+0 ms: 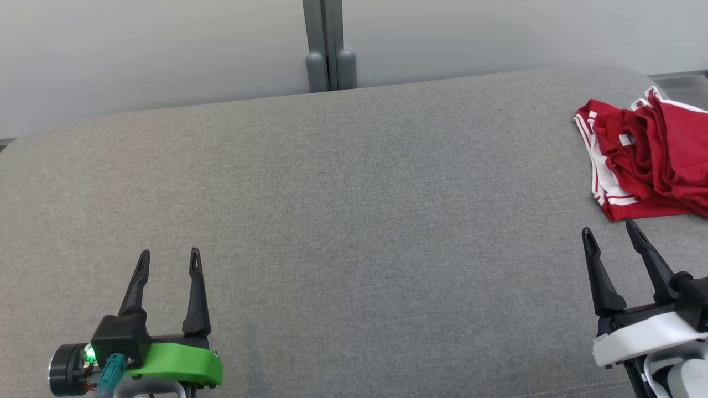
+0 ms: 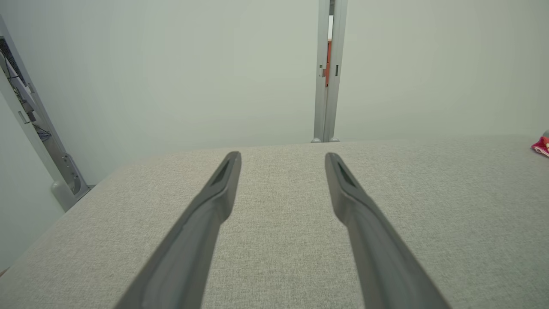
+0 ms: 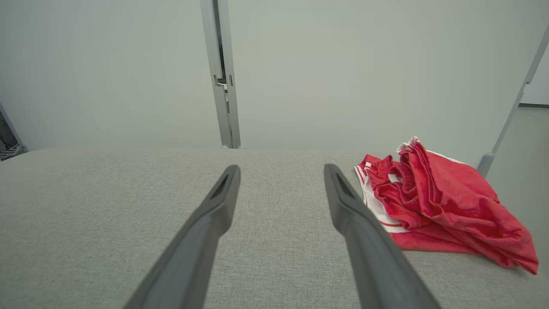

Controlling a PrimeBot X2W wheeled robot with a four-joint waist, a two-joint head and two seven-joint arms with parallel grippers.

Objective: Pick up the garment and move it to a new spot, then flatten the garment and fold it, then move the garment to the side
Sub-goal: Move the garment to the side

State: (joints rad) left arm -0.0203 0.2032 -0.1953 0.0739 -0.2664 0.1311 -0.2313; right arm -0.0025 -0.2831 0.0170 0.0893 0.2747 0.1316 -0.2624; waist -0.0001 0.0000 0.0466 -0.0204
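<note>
Left hand (image 1: pixel 170 252) spread wide, empty, over grey surface (image 1: pixel 354 221). Right hand (image 1: pixel 608 227) spread too (red garment (image 1: pixel 658 160) just beyond its tips), holding nothing.

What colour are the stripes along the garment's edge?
White, on the red garment; the right wrist view shows them best.

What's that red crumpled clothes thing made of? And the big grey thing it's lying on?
The red garment looks like thin, soft sports cloth, maybe polyester: it bunches in loose folds with a faint sheen and white stripe trim. The grey surface under it looks like matte woven upholstery fabric: a fine speckled weave shows, and its rounded corners hint at padding.
</note>
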